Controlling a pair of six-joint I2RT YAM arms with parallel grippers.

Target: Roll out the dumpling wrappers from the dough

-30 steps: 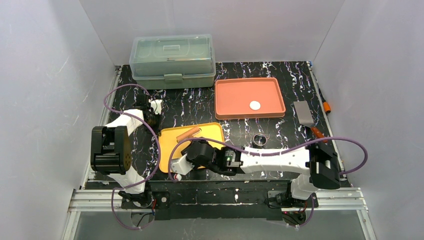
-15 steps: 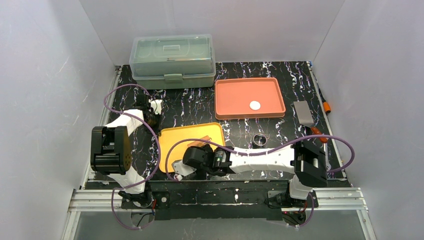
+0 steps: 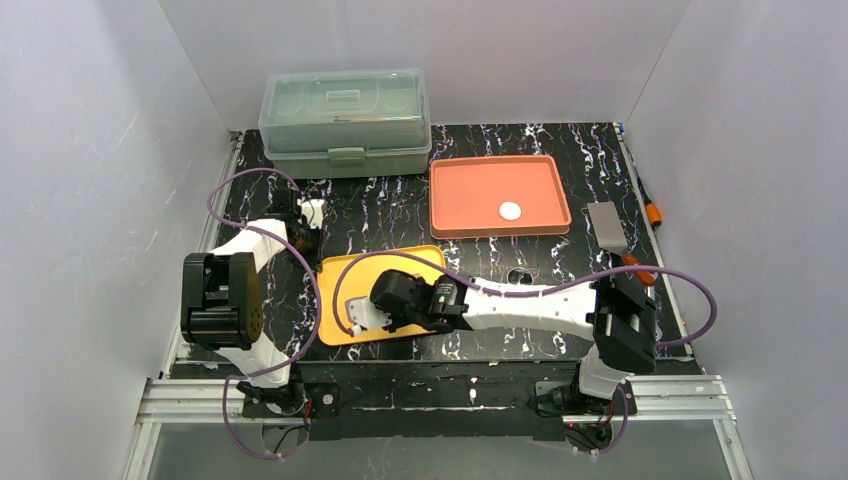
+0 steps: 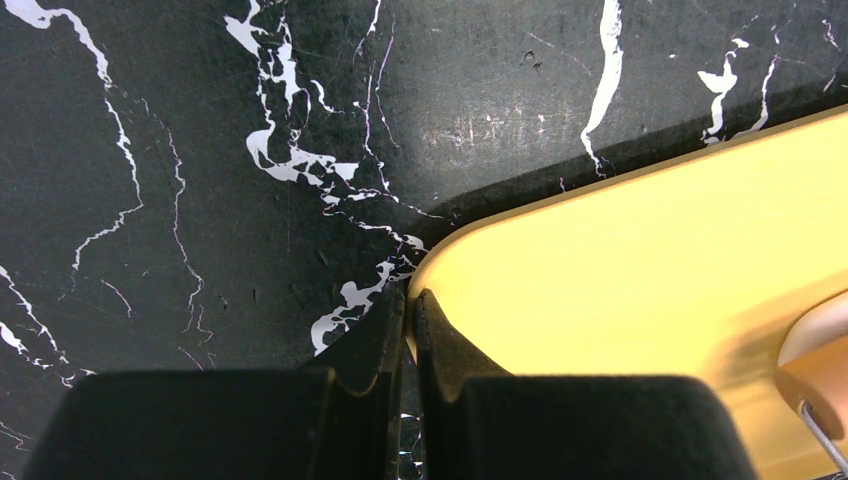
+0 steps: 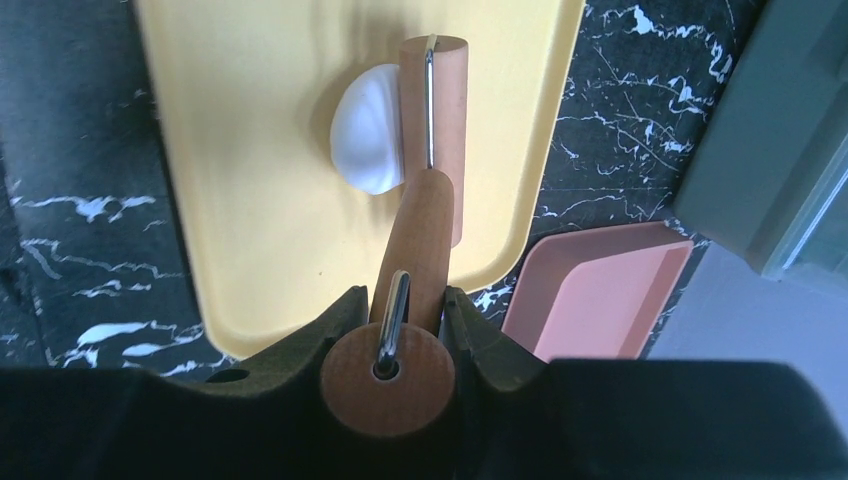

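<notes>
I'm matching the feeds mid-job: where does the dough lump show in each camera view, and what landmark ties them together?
Top external: not visible; the right arm covers that part of the yellow board.
Left wrist: dough partly visible at the right edge, against the roller.
Right wrist: dough at upper centre, against the wooden roller.
Shared landmark: the yellow board.

There is one transparent plastic box with a lid (image 3: 345, 122), one salmon-pink rectangular tray (image 3: 470, 190) and one yellow plastic board (image 3: 385, 263). I count one small round white dough disc (image 3: 511, 210), one soft white dough lump (image 5: 366, 130), one wooden roller with a wire frame (image 5: 432, 100), one small metal ring (image 3: 519, 275) and one flat grey scraper (image 3: 607, 228).
</notes>
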